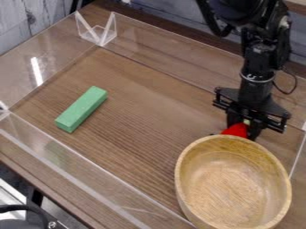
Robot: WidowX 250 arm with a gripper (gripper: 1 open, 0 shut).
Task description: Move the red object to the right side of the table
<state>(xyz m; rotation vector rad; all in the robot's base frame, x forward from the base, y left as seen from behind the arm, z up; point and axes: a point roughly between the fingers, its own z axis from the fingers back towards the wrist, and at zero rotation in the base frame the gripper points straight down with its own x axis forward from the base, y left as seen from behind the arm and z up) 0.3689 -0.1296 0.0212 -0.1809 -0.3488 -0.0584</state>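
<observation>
There's the small rounded bright red toy (237,131), low on the right side of the dark brown wood-grain tabletop (143,107), tucked just behind the far rim of the round light wooden bowl (234,184). Only a sliver of red shows, because the black gripper (249,126) sits right over it, pointing steeply down. The jaws look narrow, drawn in around the toy, so I read this as a grip on it, though whether the toy is resting on the wood or hanging just clear of it I cannot tell from this angle.

Judging by position, the carry has yet to begin; this is the grasp-and-lift step. To do it well, the toy wants to sit firmly in the jaws before they rise, and the bowl's rim is very near, so a lift here risks the rounded toy knocking against the bowl or catching on its rim. Easing a touch away from the bowl, toward the clear acrylic wall (300,143) on the right but not against it, would give more room. Then keep the jaws closed and lift straight up so the rim doesn't catch it.

Well off to the left lies the green rectangular block (81,108), out of the way.
</observation>
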